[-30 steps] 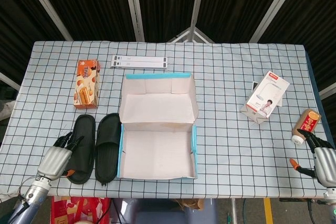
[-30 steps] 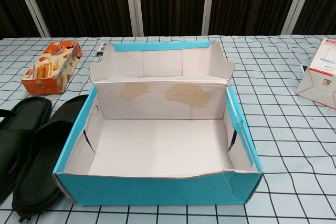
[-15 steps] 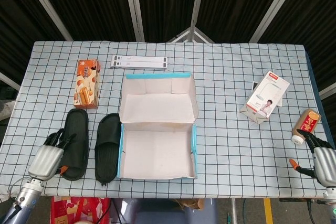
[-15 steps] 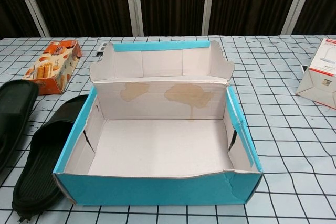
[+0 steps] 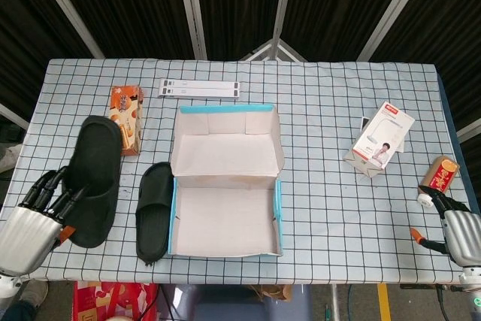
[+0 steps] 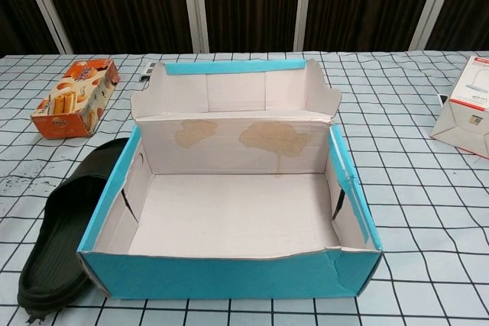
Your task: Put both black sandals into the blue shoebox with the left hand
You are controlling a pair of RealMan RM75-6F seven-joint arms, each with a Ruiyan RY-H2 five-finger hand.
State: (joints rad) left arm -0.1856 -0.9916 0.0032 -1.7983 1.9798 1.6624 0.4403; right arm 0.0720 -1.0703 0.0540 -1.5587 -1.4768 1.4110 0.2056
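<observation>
My left hand (image 5: 34, 216) holds one black sandal (image 5: 94, 178) lifted above the table's left side; in the head view it looks large and overlaps the snack box. This sandal and the left hand are outside the chest view. The second black sandal (image 5: 154, 208) (image 6: 65, 234) lies flat on the table against the left wall of the blue shoebox (image 5: 279, 208) (image 6: 229, 276). The shoebox stands open in the middle with nothing inside, its lid folded up at the back. My right hand (image 5: 458, 229) hovers at the front right table edge, holding nothing, fingers spread.
An orange snack box (image 5: 128, 114) (image 6: 72, 101) lies at the left. A white strip (image 5: 199, 89) lies behind the shoebox. A white carton (image 5: 383, 137) (image 6: 466, 116) sits on the right, and a brown bottle (image 5: 437, 178) lies near my right hand.
My left hand has lifted the outer sandal off the table, up and away from the other one; it has left the chest view. The second sandal and right hand stay put.
</observation>
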